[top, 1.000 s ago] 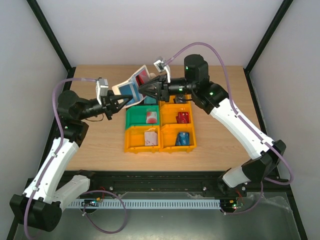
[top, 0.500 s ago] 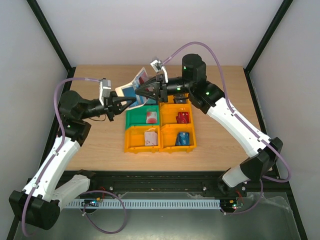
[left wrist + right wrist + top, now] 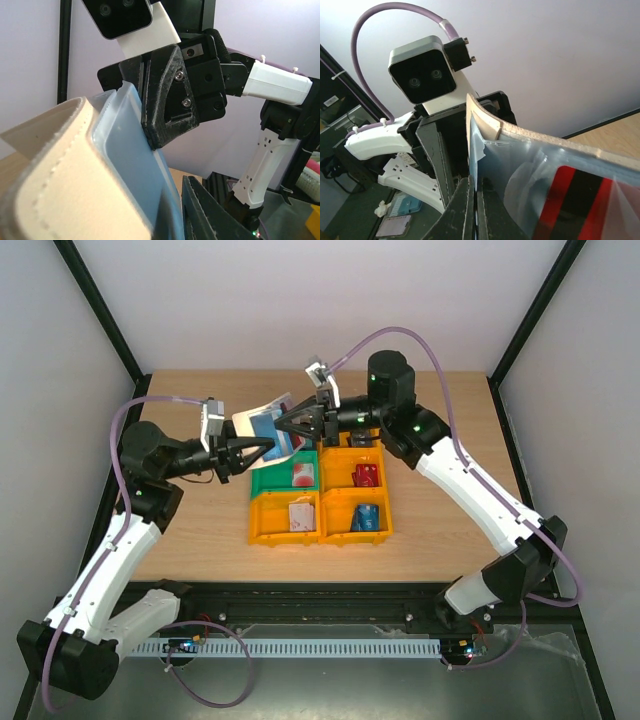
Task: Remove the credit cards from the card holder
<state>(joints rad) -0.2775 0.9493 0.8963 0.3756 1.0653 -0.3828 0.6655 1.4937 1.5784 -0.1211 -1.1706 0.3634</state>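
Observation:
The card holder (image 3: pixel 262 420), pale blue with tan edges (image 3: pixel 530 132), hangs in the air over the back left corner of the bins, between both grippers. A blue credit card (image 3: pixel 130 170) sits in its pocket, and a red-and-black card (image 3: pixel 570 200) shows through the clear sleeve. My right gripper (image 3: pixel 283 426) is shut, pinching the holder's thin pale-blue edge (image 3: pixel 474 182). I cannot tell whether the blue card is in that pinch. My left gripper (image 3: pixel 262 448) reaches in from below left. Its visible finger (image 3: pixel 210 215) stands slightly off the holder, so its jaws are open.
A block of bins lies below the grippers. The green bin (image 3: pixel 262 480) holds a red-white card. Orange bins (image 3: pixel 262 530) hold a white-pink card (image 3: pixel 301 514), a red card (image 3: pixel 365 475) and a blue card (image 3: pixel 367 517). The right arm (image 3: pixel 470 490) crosses above the table's right side.
The right gripper has closed on the holder's edge while the left jaws have parted slightly. The holder and both grippers have stayed nearly in place.

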